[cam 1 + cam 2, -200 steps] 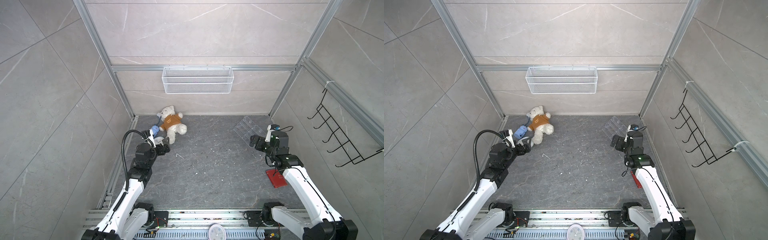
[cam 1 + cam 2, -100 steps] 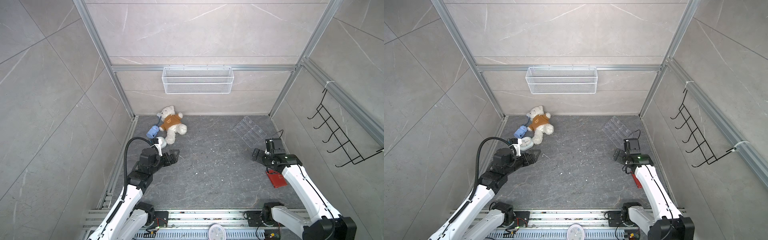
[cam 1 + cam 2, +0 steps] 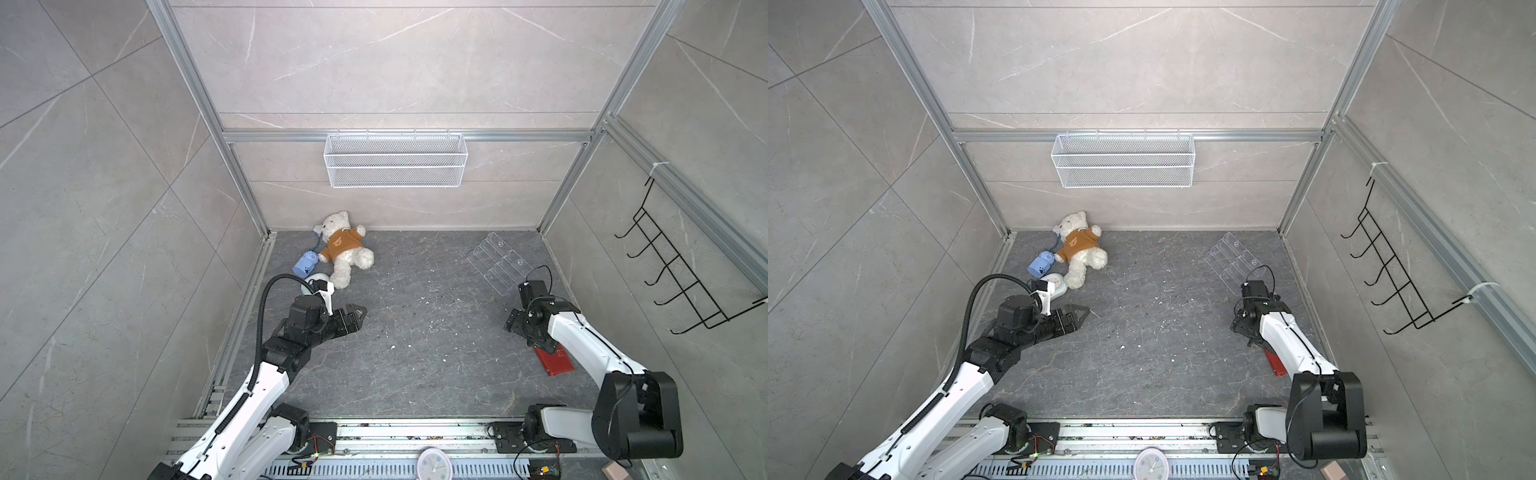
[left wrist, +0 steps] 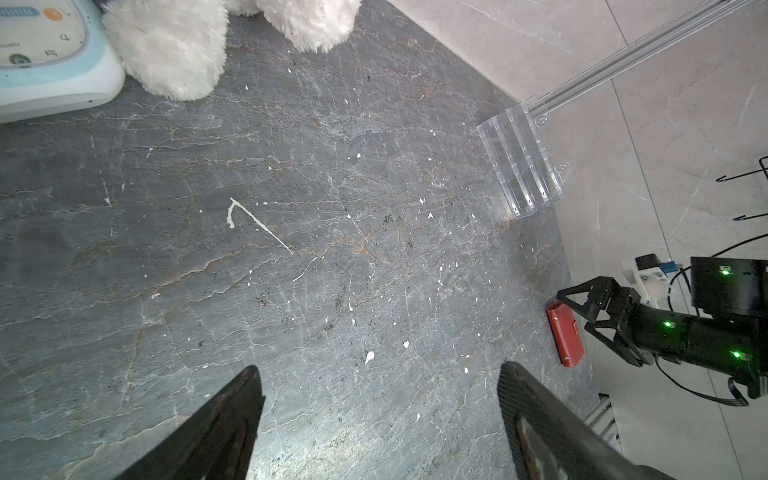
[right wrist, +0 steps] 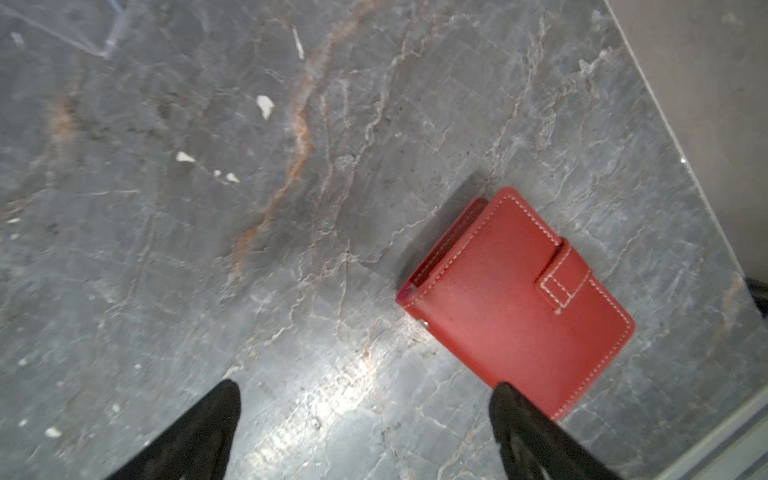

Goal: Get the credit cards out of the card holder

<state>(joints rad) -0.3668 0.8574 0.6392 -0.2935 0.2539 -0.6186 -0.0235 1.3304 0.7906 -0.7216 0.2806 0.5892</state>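
The card holder (image 5: 515,299) is seen as a flat red booklet, closed. Its cover is grained like leather, with pale stitching run along the rounded edges. A short stitched tab is folded over one long side. It is laid flat on the dark, veined stone desk (image 5: 249,249), close to the right wall, and in both top views it is partly covered by the right arm.

The right tool (image 5: 365,388) is held just above the desk with its black, tapered jaws spread wide and nothing gripped. Bare stone is framed between them. One jaw is overlapped with the near corner of the card holder in the right wrist view; whether it is touched cannot be told.

The left tool (image 4: 378,370) is likewise spread wide and empty, over bare desk, well apart from the card holder. A clear ribbed plastic rack (image 3: 498,266) is set farther back by the right wall.
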